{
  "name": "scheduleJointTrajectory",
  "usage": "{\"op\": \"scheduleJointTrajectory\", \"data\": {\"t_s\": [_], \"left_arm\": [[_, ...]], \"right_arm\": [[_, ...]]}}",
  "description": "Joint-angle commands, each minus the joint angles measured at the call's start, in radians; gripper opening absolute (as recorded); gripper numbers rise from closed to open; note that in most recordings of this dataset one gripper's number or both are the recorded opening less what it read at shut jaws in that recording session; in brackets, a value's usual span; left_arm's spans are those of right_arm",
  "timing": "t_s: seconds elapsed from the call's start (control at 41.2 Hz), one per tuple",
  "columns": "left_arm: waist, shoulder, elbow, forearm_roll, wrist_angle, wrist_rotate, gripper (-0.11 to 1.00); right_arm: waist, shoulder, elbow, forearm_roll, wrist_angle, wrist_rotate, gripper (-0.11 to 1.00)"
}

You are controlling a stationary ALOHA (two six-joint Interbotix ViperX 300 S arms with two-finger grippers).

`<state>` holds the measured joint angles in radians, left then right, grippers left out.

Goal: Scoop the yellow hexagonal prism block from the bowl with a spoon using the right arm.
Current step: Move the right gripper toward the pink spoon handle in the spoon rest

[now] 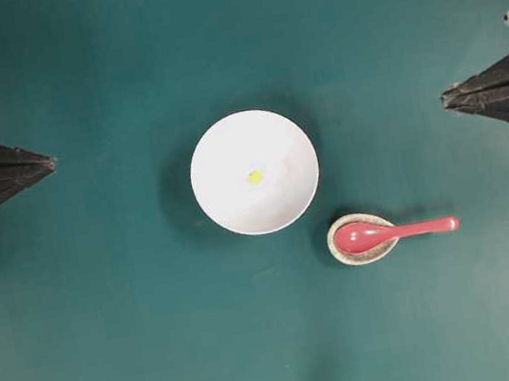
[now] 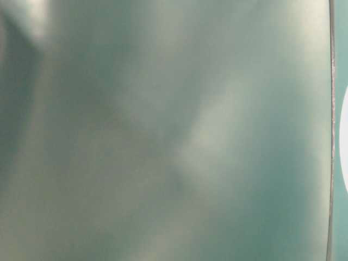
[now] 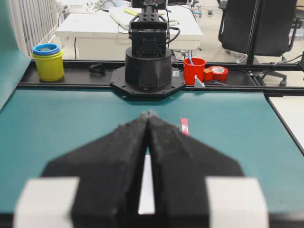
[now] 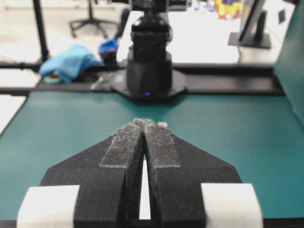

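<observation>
Right fingers: the right gripper [image 1: 445, 100] is parked at the right edge of the worktop [image 1: 115, 351]; its black fingers [image 4: 159, 147] are pressed together at the tips and hold nothing.

Left fingers: the left gripper [image 1: 53, 164] sits at the opposite edge, also closed and empty, pointing toward the middle.

Spoon: the pink-red spoon [image 1: 393, 232] lies with its scoop in the small speckled spoon rest [image 1: 344, 256], and its handle sticks out to the right, toward the right arm. It is well apart from the right fingers.

Bowl: the white bowl [image 1: 228, 205] stands in the middle of the worktop, just up and left of the spoon rest, not touching it as far as I can see.

Block: the yellow block [image 1: 254, 177] lies near the centre of the bowl floor, alone.

Risk at pickup: the handle looks glossy and thin and lies low. I think closed fingers could push it instead of gripping it, so they must open first. A grip that is off-centre may let the spoon turn or slide.

Risk with the rest: a pull on the handle may drag or tip the light spoon rest.

Risk in the bowl: the block is much smaller than the scoop, so the scoop edge may only push it around the curved floor, or press the rim and move the bowl.

Table-level view: it is blurred and shows nothing useful.
</observation>
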<state>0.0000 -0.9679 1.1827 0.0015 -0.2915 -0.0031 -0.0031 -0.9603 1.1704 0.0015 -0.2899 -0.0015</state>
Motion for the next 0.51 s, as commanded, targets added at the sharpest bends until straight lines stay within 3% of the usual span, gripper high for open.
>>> {"op": "scheduleJointTrajectory", "data": {"t_s": [0.0,0.291,0.388,0.485], "left_arm": [[-0.003,0.011,-0.018,0.009,0.043,-0.005,0.0],[-0.003,0.011,-0.018,0.009,0.067,-0.005,0.0],[-0.003,0.011,-0.018,0.011,0.069,-0.005,0.0],[-0.002,0.011,-0.018,0.011,0.072,-0.005,0.0]], "right_arm": [[-0.003,0.008,-0.012,0.002,-0.014,0.005,-0.01],[0.021,0.14,0.012,-0.008,-0.14,0.005,0.03],[0.037,0.198,0.017,-0.012,-0.17,0.003,0.17],[0.048,0.261,0.021,-0.012,-0.199,0.005,0.4]]}}
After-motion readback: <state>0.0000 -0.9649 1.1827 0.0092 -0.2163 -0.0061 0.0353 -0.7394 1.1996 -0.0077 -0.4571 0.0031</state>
